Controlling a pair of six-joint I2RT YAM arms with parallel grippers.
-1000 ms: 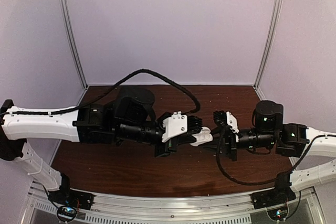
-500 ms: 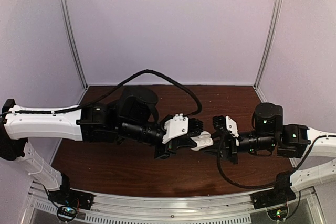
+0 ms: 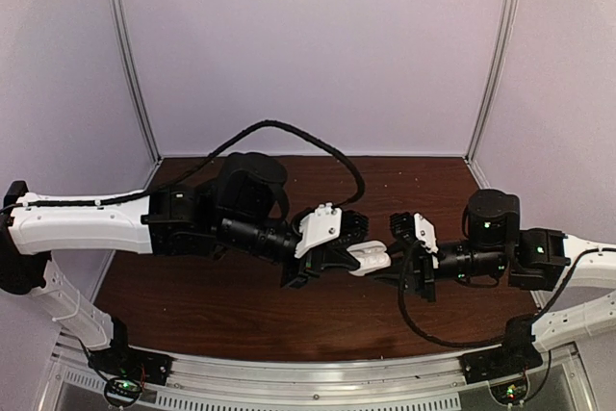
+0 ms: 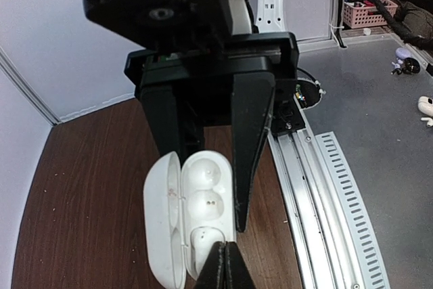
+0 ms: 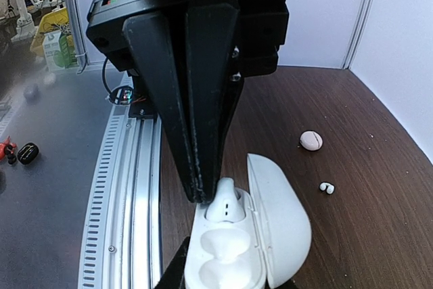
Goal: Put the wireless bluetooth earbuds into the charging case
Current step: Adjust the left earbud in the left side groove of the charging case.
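Observation:
The white charging case (image 5: 270, 235) hangs open above the table, lid (image 4: 162, 214) swung aside, between both arms (image 3: 371, 259). My right gripper (image 5: 230, 279) is shut on the case body, one finger on each side. One earbud (image 5: 226, 197) stands in an end socket (image 4: 201, 240), its top still above the rim. My left gripper (image 4: 224, 252) is shut with nothing between its fingers. Its tips (image 5: 199, 191) rest against that earbud's side. The other sockets of the case are bare. A second earbud (image 5: 327, 187) lies loose on the brown table.
A small pink oval case (image 5: 311, 140) lies on the table beyond the loose earbud. The slotted aluminium rail (image 4: 325, 187) runs along the near table edge, well below the held case. Pale enclosure walls stand at the back and sides.
Both grippers and the case have drifted slightly lower and toward the near edge. The left arm's elbow has shifted a little. Neither grip has changed.

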